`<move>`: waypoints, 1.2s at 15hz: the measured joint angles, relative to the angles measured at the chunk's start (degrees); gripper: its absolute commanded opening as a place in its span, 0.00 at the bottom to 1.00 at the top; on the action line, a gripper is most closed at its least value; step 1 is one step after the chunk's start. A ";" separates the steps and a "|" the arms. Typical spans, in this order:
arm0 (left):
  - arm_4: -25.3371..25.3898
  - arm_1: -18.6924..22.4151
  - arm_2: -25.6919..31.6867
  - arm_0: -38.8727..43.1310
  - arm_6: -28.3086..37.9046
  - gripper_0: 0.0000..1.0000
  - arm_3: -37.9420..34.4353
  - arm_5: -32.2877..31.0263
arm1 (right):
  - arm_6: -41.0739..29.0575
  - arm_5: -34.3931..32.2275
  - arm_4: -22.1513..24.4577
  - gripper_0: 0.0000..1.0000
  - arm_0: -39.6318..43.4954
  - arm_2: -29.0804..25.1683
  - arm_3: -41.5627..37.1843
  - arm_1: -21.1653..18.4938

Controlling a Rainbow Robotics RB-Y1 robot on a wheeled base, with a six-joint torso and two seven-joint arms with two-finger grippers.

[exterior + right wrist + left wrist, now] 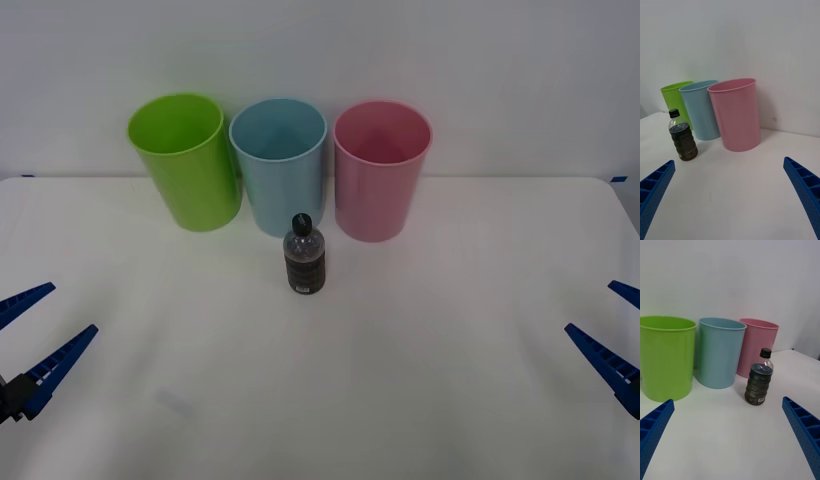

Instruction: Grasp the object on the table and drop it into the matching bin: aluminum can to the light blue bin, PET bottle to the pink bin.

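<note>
Both grippers' fingers (45, 365) (612, 335) spread apart, well short of upright PET bottle (304, 256).

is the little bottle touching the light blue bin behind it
Apart. In the left wrist view the PET bottle stands on the table with bare white tabletop between its base and the light blue bin; the right wrist view shows that gap too.

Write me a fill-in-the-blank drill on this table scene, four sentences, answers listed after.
1. The PET bottle stands ____ on the table.
2. The bin between the lime green bin and the pink bin is the ____ one.
3. The bottle's cap is ____ in colour.
4. The left gripper and right gripper both have their fingers ____.

Missing words: upright; light blue; black; open
</note>
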 measured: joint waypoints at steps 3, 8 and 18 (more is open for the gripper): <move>0.00 0.00 0.00 0.00 0.00 1.00 0.00 0.00 | 0.00 0.01 0.24 1.00 0.21 -0.01 0.01 -0.01; 0.00 0.00 0.00 0.01 0.00 1.00 0.00 0.00 | 0.62 2.15 0.12 1.00 1.80 1.95 -1.87 -1.51; 0.00 0.00 0.00 0.00 0.00 1.00 0.00 0.00 | 10.96 10.99 -0.14 1.00 -1.95 16.15 2.71 -1.52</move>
